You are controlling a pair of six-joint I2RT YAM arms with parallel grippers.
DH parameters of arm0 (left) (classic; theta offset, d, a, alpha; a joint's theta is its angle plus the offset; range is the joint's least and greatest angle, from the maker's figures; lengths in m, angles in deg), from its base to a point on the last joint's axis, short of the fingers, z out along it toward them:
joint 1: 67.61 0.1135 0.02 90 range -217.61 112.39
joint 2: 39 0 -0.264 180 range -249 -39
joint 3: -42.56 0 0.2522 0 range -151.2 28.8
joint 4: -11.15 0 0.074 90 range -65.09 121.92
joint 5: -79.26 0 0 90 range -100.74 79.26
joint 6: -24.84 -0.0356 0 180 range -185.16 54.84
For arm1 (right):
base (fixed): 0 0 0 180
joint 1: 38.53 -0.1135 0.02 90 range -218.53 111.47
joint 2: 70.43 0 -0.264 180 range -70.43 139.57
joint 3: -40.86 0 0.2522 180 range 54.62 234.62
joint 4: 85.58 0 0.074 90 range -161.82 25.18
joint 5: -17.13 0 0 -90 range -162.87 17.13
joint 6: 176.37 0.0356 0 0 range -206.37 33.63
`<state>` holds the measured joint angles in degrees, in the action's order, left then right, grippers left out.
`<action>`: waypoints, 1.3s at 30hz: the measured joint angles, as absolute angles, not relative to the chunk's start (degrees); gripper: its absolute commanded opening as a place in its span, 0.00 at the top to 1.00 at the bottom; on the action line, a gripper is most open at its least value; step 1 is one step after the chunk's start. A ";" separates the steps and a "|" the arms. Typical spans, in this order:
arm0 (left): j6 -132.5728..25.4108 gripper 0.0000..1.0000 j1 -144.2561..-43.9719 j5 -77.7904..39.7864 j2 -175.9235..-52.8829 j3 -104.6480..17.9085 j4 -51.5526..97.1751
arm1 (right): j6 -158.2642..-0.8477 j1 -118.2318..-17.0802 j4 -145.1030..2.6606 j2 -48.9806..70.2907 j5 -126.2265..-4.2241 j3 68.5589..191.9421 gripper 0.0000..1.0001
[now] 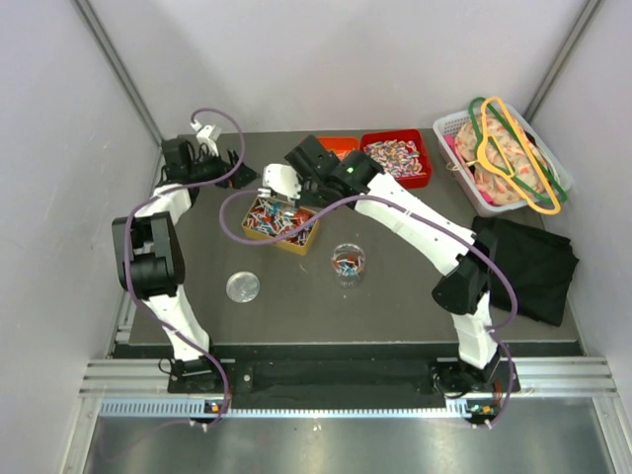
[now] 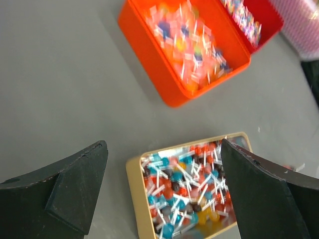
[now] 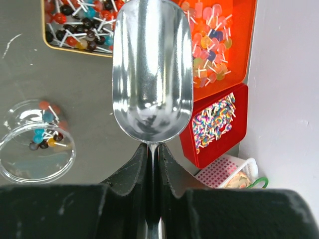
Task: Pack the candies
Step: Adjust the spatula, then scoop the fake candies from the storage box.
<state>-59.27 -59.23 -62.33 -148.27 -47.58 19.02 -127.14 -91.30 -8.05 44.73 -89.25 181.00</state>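
Note:
The candies (image 2: pixel 189 179) are small ball sweets on white sticks, red, blue, dark and yellow, heaped in a yellow tray (image 2: pixel 133 194), also seen from above (image 1: pixel 308 237). My left gripper (image 2: pixel 163 149) is open and empty above the table, just off the tray's back left corner; it sits at the tray's left in the top view (image 1: pixel 237 176). My right gripper (image 3: pixel 153 149) is shut on the handle of a metal scoop (image 3: pixel 152 69), which is empty and hangs over the yellow tray (image 3: pixel 75 51). A clear cup (image 3: pixel 37 144) holds several candies; it also shows in the top view (image 1: pixel 348 262).
An orange tray (image 2: pixel 174 94) and a red tray (image 1: pixel 397 158) of other sweets stand at the back. A round lid (image 1: pixel 243 287) lies front left. A white basket (image 1: pixel 499 158) with hangers and a black cloth (image 1: pixel 528 267) are at the right.

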 measured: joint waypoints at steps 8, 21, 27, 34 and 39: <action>-65.67 0.01 -59.74 -61.70 -150.68 -45.79 26.91 | -129.42 -93.29 -7.85 47.15 -89.31 180.94 1.00; -71.47 0.09 -59.76 -58.77 -151.13 -45.70 31.85 | -131.73 -93.62 -7.70 54.04 -91.91 180.17 1.00; -71.58 0.09 -59.76 -59.65 -151.40 -45.57 32.23 | -134.49 -93.62 -7.79 56.31 -95.15 180.17 1.00; -71.14 0.09 -59.76 -63.49 -154.46 -45.55 32.23 | -137.61 -93.66 -8.05 58.08 -97.75 180.17 1.00; -70.90 0.08 -59.76 -65.11 -155.79 -45.07 32.20 | -140.06 -93.75 -8.68 60.77 -99.83 180.37 1.00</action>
